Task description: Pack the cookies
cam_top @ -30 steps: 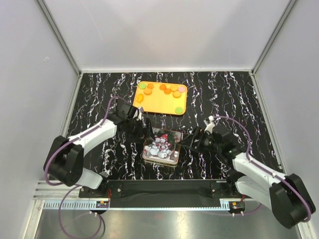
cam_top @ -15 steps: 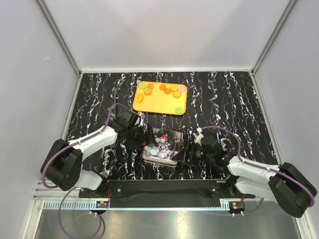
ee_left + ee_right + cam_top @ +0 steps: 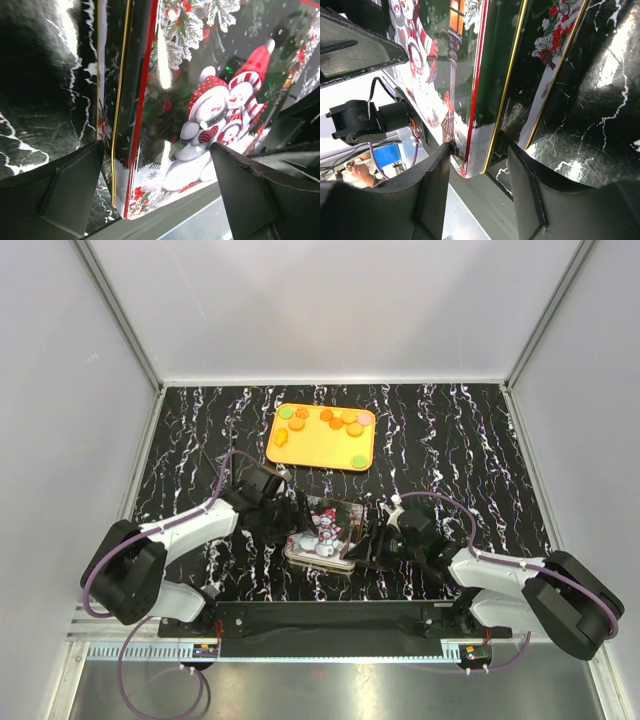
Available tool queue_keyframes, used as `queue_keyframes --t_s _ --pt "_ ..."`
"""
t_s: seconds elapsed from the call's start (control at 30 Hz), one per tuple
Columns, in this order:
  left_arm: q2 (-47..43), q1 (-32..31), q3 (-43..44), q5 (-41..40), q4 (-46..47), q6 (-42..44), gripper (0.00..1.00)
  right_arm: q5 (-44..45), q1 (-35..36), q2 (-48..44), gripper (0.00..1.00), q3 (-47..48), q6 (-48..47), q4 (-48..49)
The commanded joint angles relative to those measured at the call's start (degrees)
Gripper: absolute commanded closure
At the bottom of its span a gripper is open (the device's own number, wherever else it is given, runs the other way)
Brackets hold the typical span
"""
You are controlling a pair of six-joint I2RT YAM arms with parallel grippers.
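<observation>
**Item: cookies**. About a dozen small flat discs, some round and some flower-shaped, in orange, green, yellow and pink.

**Location:** on the orange tray at upper centre of the top view, spread mostly along its far edge, with single pieces at its left and lower right. None shows inside a container.

**Handling (judged):** light, stiff and thin, and probably brittle if pinched hard. They lie low on the smooth tray, so they may skid. Best taken one at a time across the rim, from above, with a narrow opening and gentle pressure.

**Associated item:** rectangular snowman tin, lid on, at centre of the top view on the black marbled worktop.

**Left gripper**: jaws wide, straddling the tin's left edge and holding nothing.

**Right gripper**: jaws about half closed around the tin's right rim. Whether they actually pinch it cannot be told.

**Relation:** the cookies are well apart from both grippers, above the tin in the top view. The left gripper is the nearer one to the tray's lower-left corner. Neither wrist view shows any cookies.
</observation>
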Motion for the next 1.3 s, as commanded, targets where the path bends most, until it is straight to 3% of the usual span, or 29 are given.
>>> queue_keyframes --t_s 0.0,0.3,0.57,0.97,1.27 --pt "-0.98 -2.32 -0.63 1.14 4.45 -2.92 0.07 1.28 0.56 2.34 0.54 1.97 0.21 4.61" --pt "0.87 -4.87 0.07 0.79 5.50 -4.06 0.08 3.04 0.39 3.39 0.71 4.43 -0.76 1.63" --pt "0.61 -5.23 1.04 0.44 4.89 -3.54 0.08 4.01 -3.29 0.50 0.71 6.19 -4.53 -6.63" --pt "-1.32 -3.29 7.27 -0.61 0.24 1.82 0.07 3.04 -8.05 -2.05 0.54 10.85 -9.72 -15.15" --pt "-5.37 4.52 8.42 0.70 -3.46 6.04 0.07 3.74 -9.45 -5.92 0.34 13.75 -13.41 -24.47"
